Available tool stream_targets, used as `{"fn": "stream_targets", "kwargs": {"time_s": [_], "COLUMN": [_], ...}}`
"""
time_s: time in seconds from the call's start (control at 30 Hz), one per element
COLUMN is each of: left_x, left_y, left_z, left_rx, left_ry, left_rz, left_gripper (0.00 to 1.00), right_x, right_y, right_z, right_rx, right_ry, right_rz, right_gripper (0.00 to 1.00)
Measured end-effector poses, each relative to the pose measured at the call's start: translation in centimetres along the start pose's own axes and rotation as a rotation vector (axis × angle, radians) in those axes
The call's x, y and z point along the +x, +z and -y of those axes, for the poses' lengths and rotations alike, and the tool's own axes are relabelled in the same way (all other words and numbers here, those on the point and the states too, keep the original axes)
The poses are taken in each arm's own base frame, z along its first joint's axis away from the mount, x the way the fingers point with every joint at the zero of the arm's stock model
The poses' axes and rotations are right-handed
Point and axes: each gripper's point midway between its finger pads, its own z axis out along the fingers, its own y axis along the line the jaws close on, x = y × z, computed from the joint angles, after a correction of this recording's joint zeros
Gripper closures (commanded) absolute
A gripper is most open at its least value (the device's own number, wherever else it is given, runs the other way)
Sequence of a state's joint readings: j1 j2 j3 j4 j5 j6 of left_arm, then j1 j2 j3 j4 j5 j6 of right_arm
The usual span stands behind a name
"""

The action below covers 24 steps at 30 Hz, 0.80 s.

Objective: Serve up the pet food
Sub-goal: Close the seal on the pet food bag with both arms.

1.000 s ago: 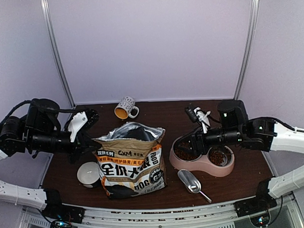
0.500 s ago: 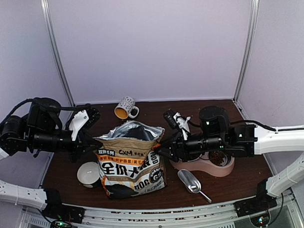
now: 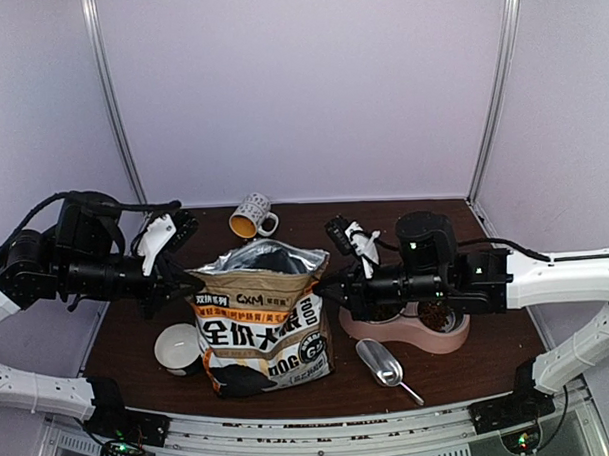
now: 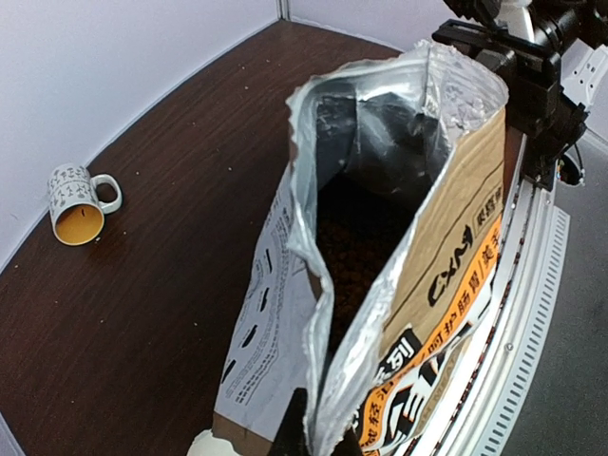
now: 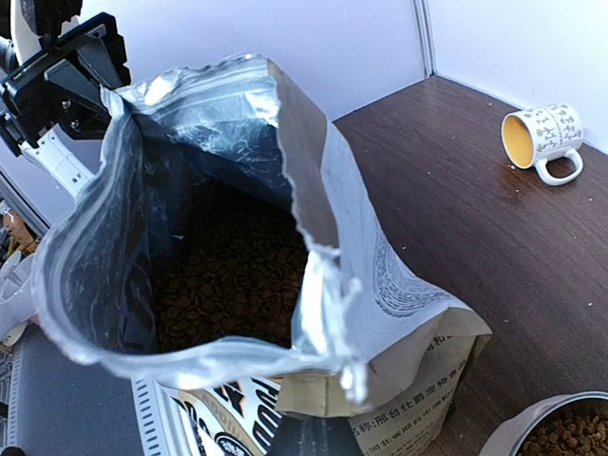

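Note:
The tan, orange and black bag stands open in the middle of the table. Brown pet food fills its lower part and looks dark in the left wrist view. More pet food lies in the steel cups of the pink double bowl, and one cup shows at the right wrist view's corner. My left gripper is shut on the left edge of the bag's mouth. My right gripper is shut on the right edge of the mouth.
A patterned mug lies on its side at the back. A small white bowl sits left of the bag. A metal scoop lies near the front edge, before the pink bowl.
My right arm swung left from over the pink bowl to the bag and shut on its right top edge. The bag's mouth still stands about as wide open. The left grip held.

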State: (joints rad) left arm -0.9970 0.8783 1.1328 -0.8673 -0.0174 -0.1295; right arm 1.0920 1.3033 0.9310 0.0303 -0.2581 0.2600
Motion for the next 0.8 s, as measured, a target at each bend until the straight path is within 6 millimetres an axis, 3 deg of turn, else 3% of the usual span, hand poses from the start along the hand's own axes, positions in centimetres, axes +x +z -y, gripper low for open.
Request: {"fn": "stream_targets", "kwargs": {"time_s": [0.2, 0.4, 0.5, 0.57, 0.63, 0.8], "left_x": [0.1, -0.2, -0.3, -0.2, -0.2, -0.2], "left_y": [-0.1, 0.4, 0.5, 0.5, 0.5, 0.5], "left_z": [-1.4, -0.9, -0.6, -0.6, -0.6, -0.5], "left_rx": [0.008, 0.060, 0.078, 0.081, 0.084, 0.092], "left_ry": [-0.058, -0.052, -0.048, -0.049, -0.052, -0.054], "left_rz": [0.027, 0.029, 0.031, 0.029, 0.029, 0.029], "left_gripper": [1.00, 1.00, 1.00, 1.00, 1.00, 1.00], "right_x": [0.9, 1.9, 2.0, 1.5, -0.1, -3.0], "right_y": [-2.2, -3.6, -4.0, -4.8, -5.8, -7.1], "right_z": [0.2, -0.2, -0.2, -0.1, 0.7, 1.9], "right_rx": [0.033, 0.016, 0.013, 0.011, 0.021, -0.004], "right_ry": [-0.022, -0.001, 0.020, 0.032, 0.040, 0.034], "right_rz": [-0.008, -0.011, 0.001, 0.023, 0.075, 0.151], "right_gripper": [1.00, 0.99, 0.50, 0.30, 0.22, 0.19]}}
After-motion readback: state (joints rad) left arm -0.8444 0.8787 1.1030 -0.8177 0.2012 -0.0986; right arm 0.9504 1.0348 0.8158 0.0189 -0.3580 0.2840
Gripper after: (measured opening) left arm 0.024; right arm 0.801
